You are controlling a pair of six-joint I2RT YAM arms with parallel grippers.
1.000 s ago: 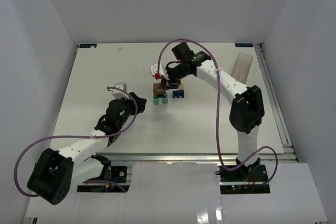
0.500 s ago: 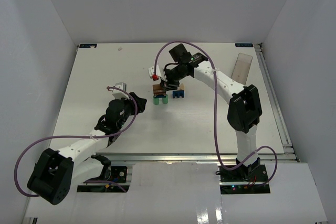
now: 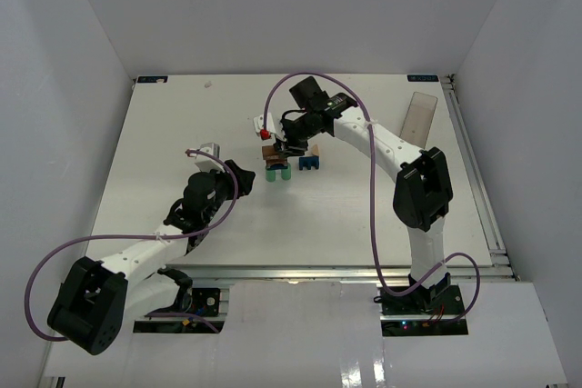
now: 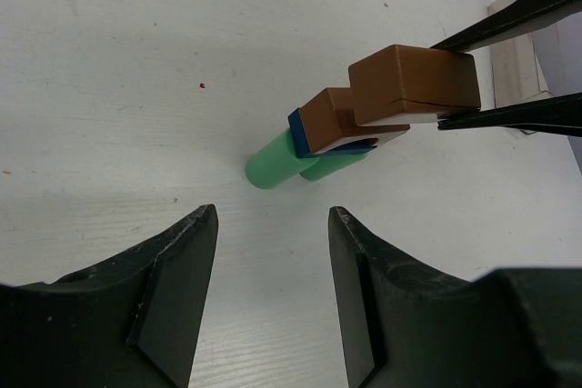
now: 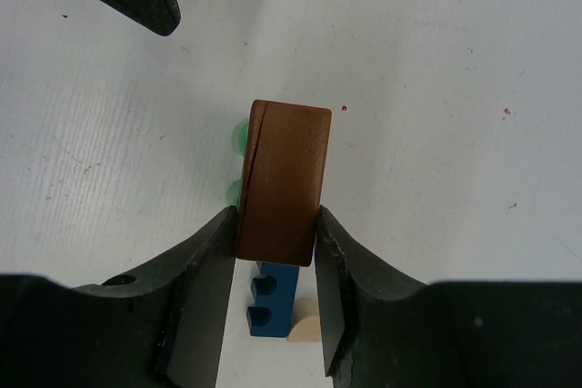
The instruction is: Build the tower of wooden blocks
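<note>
R claw (image 5: 275,217) is closed on the brown brick (image 5: 284,184), one finger on each long side, and holds it at the top of the stack, approx. in the middle of the bench (image 3: 164,134). Below the brick, in the left wrist view, comes the brown arch (image 4: 329,120), then a flat blue piece (image 4: 296,134), then the two green cylinders (image 4: 277,163) side by side at the bottom. The brick is on the arch or just above it; I cannot tell if they touch. L claw (image 4: 268,261) is partly open w/ nothing inside. It points at the stack from the left side and is well apart from it. On the bench just right of the stack is a blue block (image 5: 273,302) w/ notches, and a tan piece (image 5: 306,326) is right beside it. A beige box (image 3: 420,114) lies near the far right edge of the bench
</note>
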